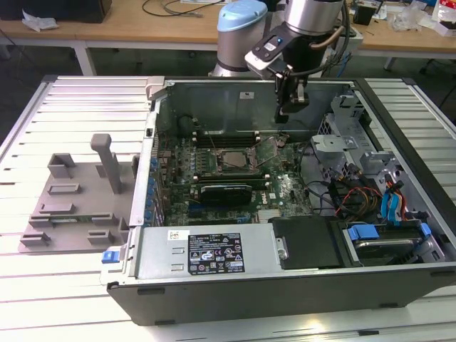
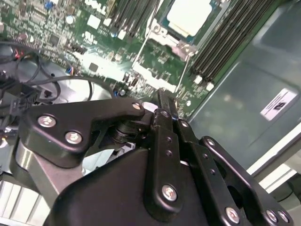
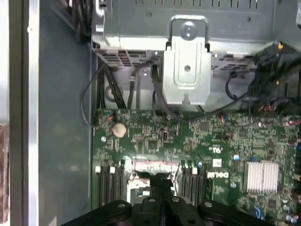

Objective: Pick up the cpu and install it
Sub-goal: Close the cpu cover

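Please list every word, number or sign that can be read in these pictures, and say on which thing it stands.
Little text can be read for certain.
Black label on the power supply box: print too small.
White sticker beside it: too small.
White label on the case wall: not legible.
White marks on the motherboard: DELL; the others too small.

I count one open computer case (image 1: 285, 292) on the worktop (image 1: 71, 107), and in it one green mainboard (image 1: 285, 189), one cpu (image 1: 231, 160) and one long black card (image 1: 224, 191). In the first wrist view I see also one silver heatsink (image 3: 262, 175) and one round coin battery (image 3: 119, 130). Outside the case I count one grey plastic fixture (image 1: 71, 206), and one arm (image 1: 313, 21) with one tool (image 1: 283, 115).
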Available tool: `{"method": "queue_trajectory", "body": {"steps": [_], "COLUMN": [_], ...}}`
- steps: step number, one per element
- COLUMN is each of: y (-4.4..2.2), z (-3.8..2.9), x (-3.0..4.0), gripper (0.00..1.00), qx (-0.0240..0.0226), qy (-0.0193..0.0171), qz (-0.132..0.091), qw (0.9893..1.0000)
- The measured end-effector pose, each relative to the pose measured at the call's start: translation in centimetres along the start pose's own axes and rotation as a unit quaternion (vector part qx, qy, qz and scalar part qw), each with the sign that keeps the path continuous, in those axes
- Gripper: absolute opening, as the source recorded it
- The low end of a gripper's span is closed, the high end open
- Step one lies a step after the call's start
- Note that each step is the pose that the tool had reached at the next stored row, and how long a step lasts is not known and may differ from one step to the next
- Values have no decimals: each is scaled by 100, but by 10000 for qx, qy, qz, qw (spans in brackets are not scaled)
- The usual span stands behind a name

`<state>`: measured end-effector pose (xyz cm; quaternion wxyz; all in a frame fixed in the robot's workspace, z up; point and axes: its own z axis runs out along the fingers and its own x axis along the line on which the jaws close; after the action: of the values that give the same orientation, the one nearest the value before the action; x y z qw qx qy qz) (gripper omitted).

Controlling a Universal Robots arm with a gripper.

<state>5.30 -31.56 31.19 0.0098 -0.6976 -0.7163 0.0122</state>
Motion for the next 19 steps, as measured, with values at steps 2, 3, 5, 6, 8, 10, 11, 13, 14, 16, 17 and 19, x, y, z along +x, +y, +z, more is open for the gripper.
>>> {"method": "queue_trajectory", "body": {"steps": [2,3,5,6,8,10,11,13,14,16,17,19], "y": [27,42,72,83,119,166,177,195,222,236,248,260], "z": [37,62,112,130,180,231,242,266,287,302,316,335], "x": [0,0,0,-1,-2,-2,-3,-3,-4,-4,-4,-5], "gripper": [11,11,11,11,11,11,11,11,11,11,11,11], "qx": [3,5,7,8,9,9,9,9,9,9,9,9], "qy": [0,1,1,1,0,1,0,0,0,1,0,0], "qz": [0,0,0,0,0,0,0,0,0,0,0,0], "qw": [10000,10000,10000,10000,10000,10000,10000,10000,10000,10000,10000,10000]}}
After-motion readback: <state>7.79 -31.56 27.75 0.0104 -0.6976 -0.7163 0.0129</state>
